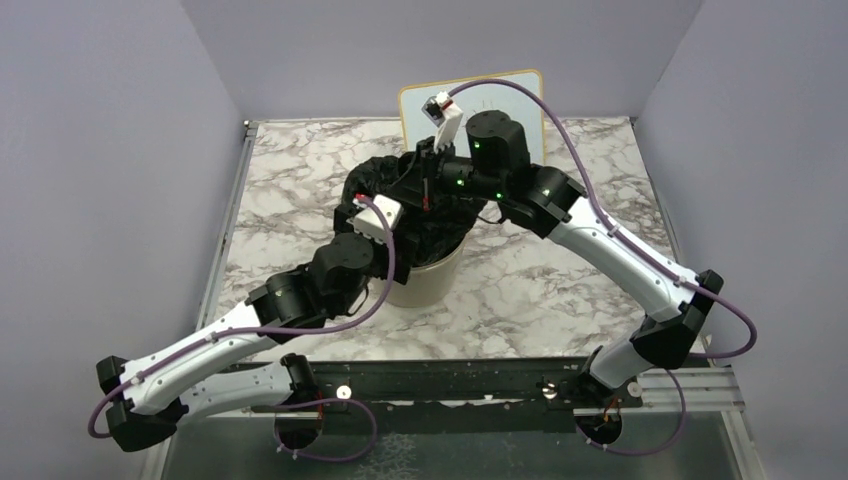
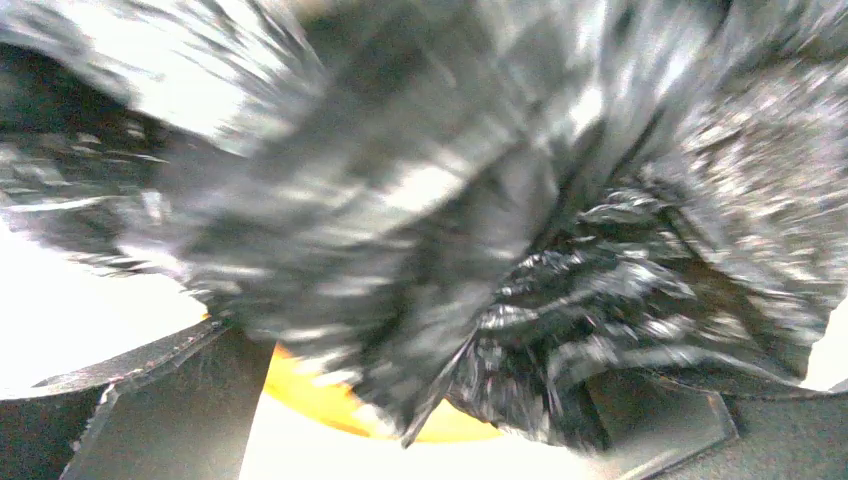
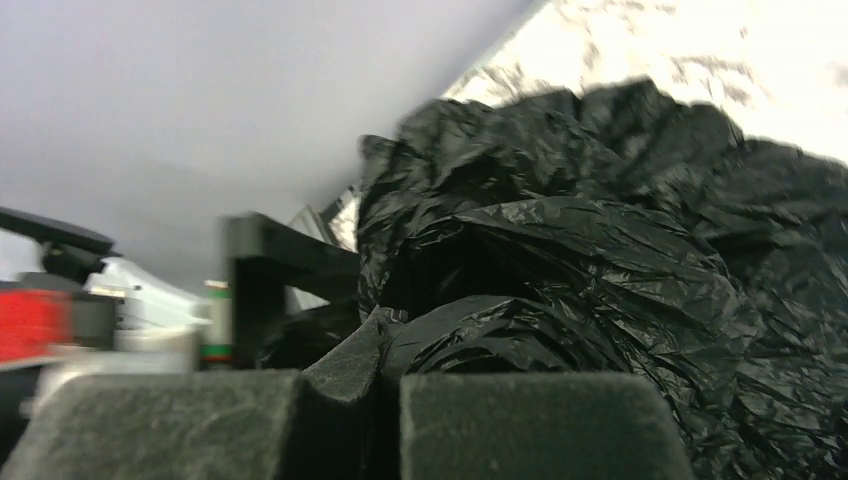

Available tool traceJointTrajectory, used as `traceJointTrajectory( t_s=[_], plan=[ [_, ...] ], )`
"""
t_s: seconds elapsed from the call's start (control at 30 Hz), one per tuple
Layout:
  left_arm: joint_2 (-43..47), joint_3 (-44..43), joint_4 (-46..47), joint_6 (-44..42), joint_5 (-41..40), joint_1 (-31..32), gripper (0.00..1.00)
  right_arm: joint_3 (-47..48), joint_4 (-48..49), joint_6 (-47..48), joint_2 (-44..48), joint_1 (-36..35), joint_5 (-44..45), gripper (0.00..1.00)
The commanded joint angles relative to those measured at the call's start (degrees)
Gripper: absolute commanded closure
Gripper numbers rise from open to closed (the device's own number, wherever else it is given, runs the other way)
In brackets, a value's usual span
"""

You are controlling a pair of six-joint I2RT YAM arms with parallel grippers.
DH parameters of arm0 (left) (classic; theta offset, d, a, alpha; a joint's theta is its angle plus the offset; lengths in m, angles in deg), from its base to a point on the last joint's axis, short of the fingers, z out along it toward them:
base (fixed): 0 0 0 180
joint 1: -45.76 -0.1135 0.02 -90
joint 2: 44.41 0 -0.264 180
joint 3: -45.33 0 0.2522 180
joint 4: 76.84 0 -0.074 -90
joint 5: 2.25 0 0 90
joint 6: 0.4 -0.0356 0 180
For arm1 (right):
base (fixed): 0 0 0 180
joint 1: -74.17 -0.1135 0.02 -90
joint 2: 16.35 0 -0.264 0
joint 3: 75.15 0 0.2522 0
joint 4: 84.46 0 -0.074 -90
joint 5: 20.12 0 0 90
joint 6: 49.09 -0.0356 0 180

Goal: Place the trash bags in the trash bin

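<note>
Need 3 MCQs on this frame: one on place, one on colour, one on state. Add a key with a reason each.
1. Where is the whiteboard relative to the trash bin?
A. behind it
B. in front of it
C. inside it

2. What colour is the trash bin's wall?
A. red
B. cream
C. blue

3. What state is the right gripper in?
A. wide open over bare table
B. holding the whiteboard
C. shut on a fold of the trash bag

Key:
1 A: the board stands at the far edge, beyond the bin.
2 B: the bare wall below the bag is cream.
3 C: black plastic sits pinched between the pads.
</note>
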Motion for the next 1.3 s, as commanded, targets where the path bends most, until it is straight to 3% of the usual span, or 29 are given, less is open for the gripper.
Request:
traceJointTrajectory(
  t_s=[0.0, 0.13, 0.27, 0.4, 0.53, 0.67, 0.77, 0.87, 0.93, 1.1, 1.27],
  plan=[
    [3.59, -4.72, -3.71, 4.39, 0.53, -0.24, 0.01, -3.29, -0.67, -0.94, 0.02, -0.08, 5.42, 0.99],
    [1.79, -9.28, -10.95, 6.11, -1.05, -0.22, 0.01, -4.48, 1.55, -1.03, 1.06, -0.08, 5.34, 0.99],
    [1.09, -11.05, -14.52, 8.55, -5.83, -0.22, 0.01, -2.69, -3.67, 1.51, -1.26, -0.08, 12.03, 0.99],
    [1.74, -13.34, -16.64, 9.51, -8.42, -0.22, 0.01, -5.42, -6.09, 2.98, -4.34, -0.07, 11.91, 0.99],
    [1.98, -14.77, -17.95, 5.38, 0.27, -0.23, 0.01, -6.53, -7.11, 2.40, -5.73, -0.08, 17.58, 0.99],
    [1.53, -17.02, -23.47, 8.39, -3.82, -0.22, 0.01, -5.65, -7.49, 3.48, -4.18, -0.07, 23.37, 1.00],
    [3.14, -17.21, -23.38, 8.89, -5.35, -0.22, 0.07, -3.12, -11.66, 5.00, -5.08, -0.08, 24.71, 1.00],
    [4.03, -18.72, -23.30, 9.42, -6.75, -0.22, 0.07, -3.55, -14.86, 5.69, -6.75, -0.08, 29.59, 1.00],
    [3.88, -19.45, -23.26, 9.25, -7.80, -0.22, 0.06, -4.94, -14.65, 6.03, -7.27, -0.08, 28.23, 1.00],
    [-1.37, -21.21, -26.48, 9.49, -7.26, -0.22, 0.02, -10.27, -8.05, 7.78, -6.97, -0.17, 12.42, 1.00],
    [-10.56, -26.28, -32.15, 11.24, -5.73, -1.87, 0.01, -9.19, -10.68, 7.61, -8.37, -0.23, 16.67, 1.00]
  ],
)
